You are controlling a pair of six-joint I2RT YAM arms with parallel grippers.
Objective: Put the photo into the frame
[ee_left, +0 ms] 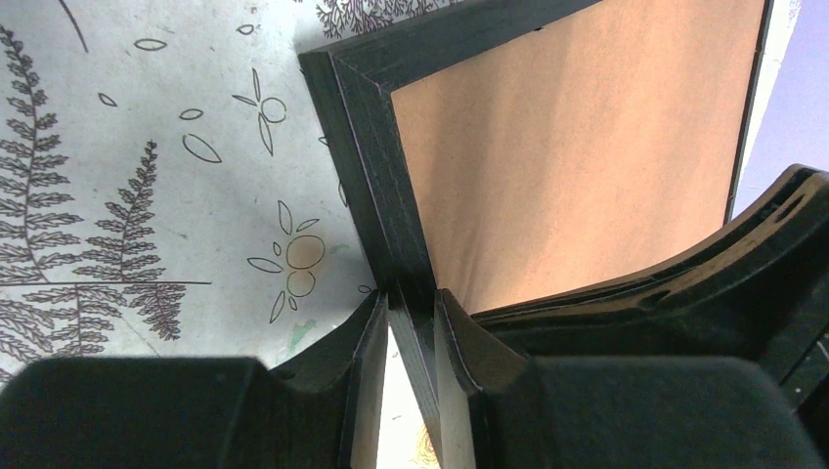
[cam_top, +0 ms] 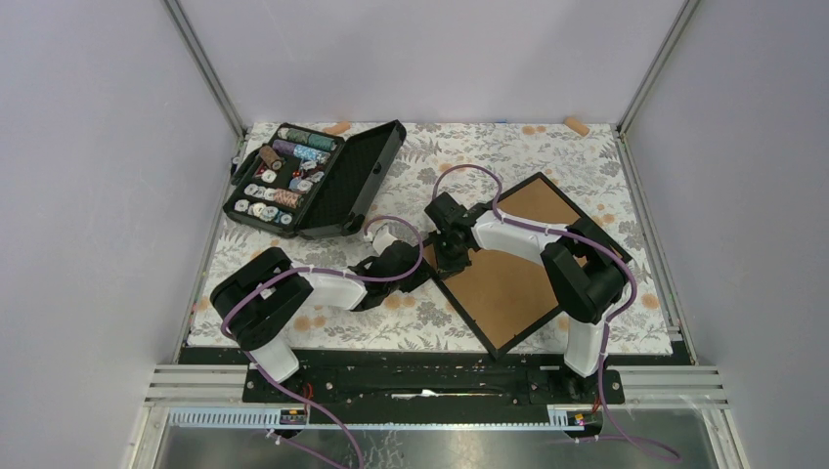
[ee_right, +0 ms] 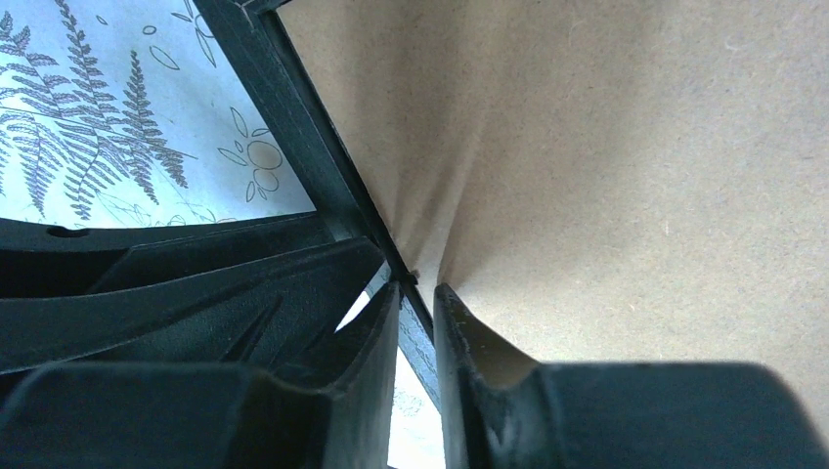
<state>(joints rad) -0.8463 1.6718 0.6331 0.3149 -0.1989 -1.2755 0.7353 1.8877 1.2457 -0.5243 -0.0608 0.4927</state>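
- Frame (cam_top: 508, 283): one, black and thin. It lies flat on the worktop (cam_top: 420, 156), right of centre, turned corner-on like a diamond. Its brown board (ee_left: 567, 147) faces up.
- Left end effector (cam_top: 418, 262): one, at the frame's near-left rail (ee_left: 367, 166), close to the left corner. In the left wrist view (ee_left: 411, 318) the jaws are narrow and pinch the rail. One finger sits on the worktop side and the other on the board side.
- Right end effector (cam_top: 452, 259): one, on the same rail, just beside the left one and further along it. In the right wrist view (ee_right: 415, 303) the jaws are narrow and closed on the rail. One fingertip (ee_right: 455, 322) rests on the board.
- Arms: two. The left arm reaches in from the left. The right arm crosses above the board to the rail.
- Case (cam_top: 313, 181): one, black, open, at the far left and well apart from the frame. Its lid is raised on the right side.
- Poker chips: many, mixed colours, in rows and loose inside the case. An exact count cannot be read.
- Tan pieces: two, small, at the far edge of the worktop, one left of centre (cam_top: 337, 127) and one at the right (cam_top: 577, 125).
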